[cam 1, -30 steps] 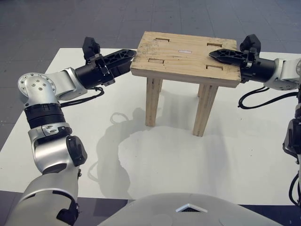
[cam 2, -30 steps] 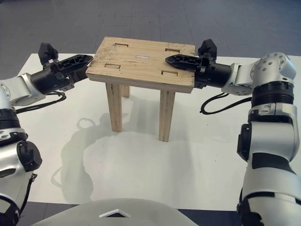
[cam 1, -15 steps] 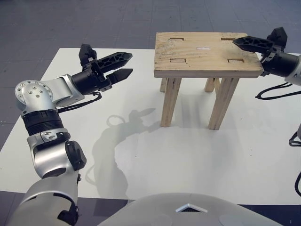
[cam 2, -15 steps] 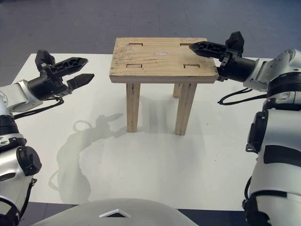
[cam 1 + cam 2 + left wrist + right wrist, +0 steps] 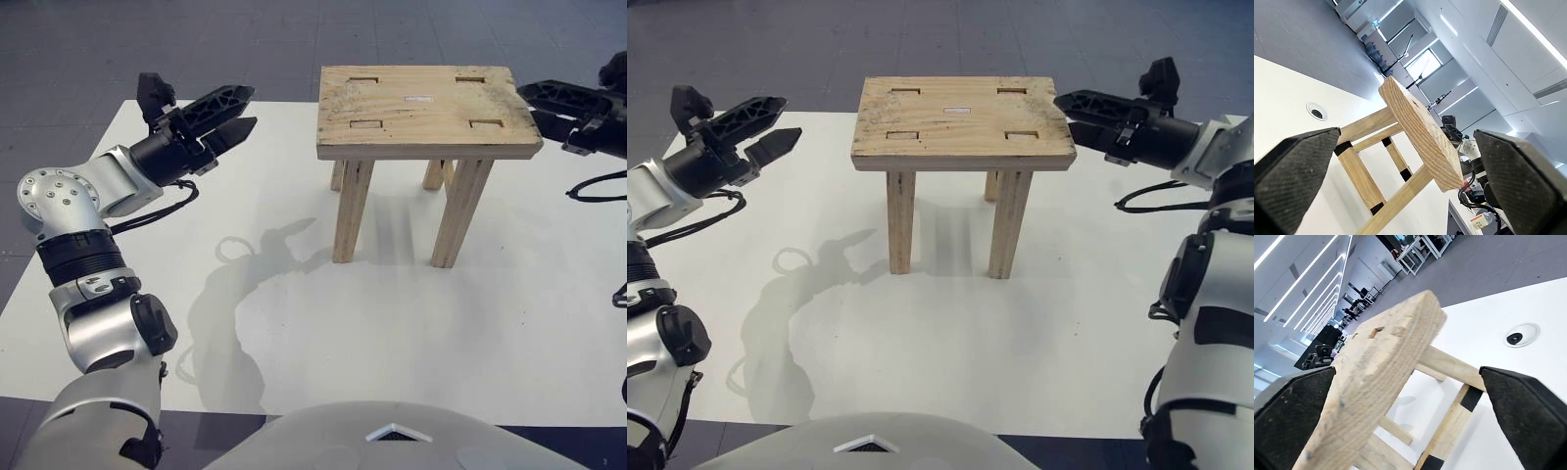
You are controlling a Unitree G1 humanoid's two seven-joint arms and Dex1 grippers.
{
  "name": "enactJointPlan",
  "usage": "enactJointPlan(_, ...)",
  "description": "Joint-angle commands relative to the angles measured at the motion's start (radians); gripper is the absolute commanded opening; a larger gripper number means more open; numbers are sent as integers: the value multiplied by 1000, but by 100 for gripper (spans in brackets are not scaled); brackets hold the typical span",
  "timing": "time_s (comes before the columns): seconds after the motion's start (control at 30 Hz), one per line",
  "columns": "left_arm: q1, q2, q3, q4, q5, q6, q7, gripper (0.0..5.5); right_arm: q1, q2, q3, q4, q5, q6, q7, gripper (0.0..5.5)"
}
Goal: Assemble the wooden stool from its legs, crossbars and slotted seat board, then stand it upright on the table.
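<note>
You are seeing the stool [image 5: 421, 98] standing upright on the white table [image 5: 323, 333] over grey floor tiles [image 5: 196, 39], your left gripper [image 5: 250, 110] and right gripper [image 5: 1066, 110] hanging spread apart, gripping nothing.

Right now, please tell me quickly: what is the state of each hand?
Left hand: open, holding nothing.
Right hand: open, holding nothing, next to the stool.
</note>
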Motion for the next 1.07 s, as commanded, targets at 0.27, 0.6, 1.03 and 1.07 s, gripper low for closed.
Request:
enactJointPlan(0.27, 170, -185, -87, -45, 419, -667, 317, 504, 192, 80, -273, -16, 1, -497, -455, 548)
enactJointPlan(0.6, 246, -360, -330, 199, 795, -1263, 381, 504, 547, 487, -144, -216, -207, -1069, -912, 548)
enactJointPlan(1.03, 275, -387, -325, 196, 821, -1329, 430, 504, 651, 593, -120, -374, -239, -1116, -1098, 548)
enactJointPlan(1.07, 273, -389, -327, 190, 820, -1324, 432, 504, 652, 593, -122, -378, -241, -1110, -1103, 548)
